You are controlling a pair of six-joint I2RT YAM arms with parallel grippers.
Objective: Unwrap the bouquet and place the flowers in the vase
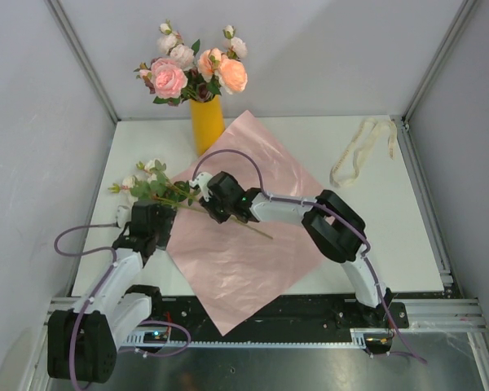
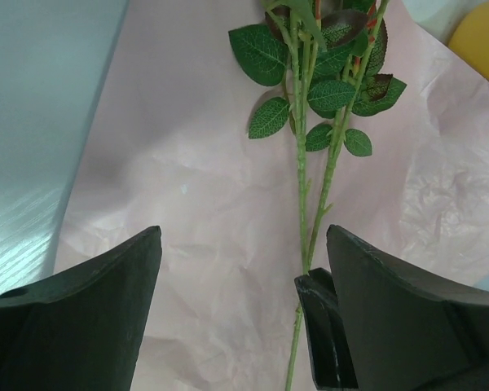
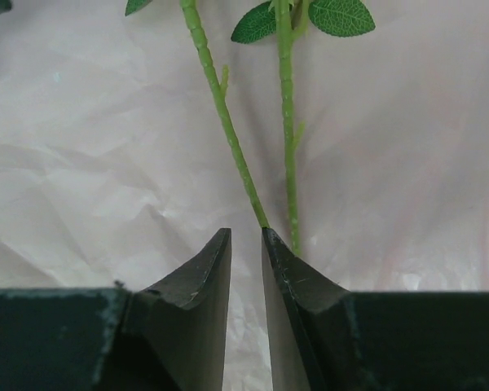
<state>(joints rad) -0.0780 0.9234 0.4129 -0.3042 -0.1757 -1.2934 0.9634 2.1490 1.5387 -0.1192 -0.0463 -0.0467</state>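
The bouquet is unwrapped. Its pink paper (image 1: 244, 244) lies flat on the table. Several flowers (image 1: 191, 69) stand in the yellow vase (image 1: 207, 124) at the back. Two more flowers (image 1: 145, 183) lie at the paper's left corner, their green stems (image 2: 303, 163) running across the sheet. My left gripper (image 1: 151, 213) stands wide open over them, with the stems (image 2: 301, 236) just inside its right finger. My right gripper (image 1: 202, 189) is slightly open, and its narrow gap (image 3: 246, 232) holds nothing. The two stems (image 3: 224, 114) pass beside and behind its right fingertip.
The cream ribbon (image 1: 354, 159) lies loose at the back right of the white table (image 1: 391, 228). Grey walls with metal posts close in the back and both sides. A corner of the vase (image 2: 482, 41) shows at the top right of the left wrist view.
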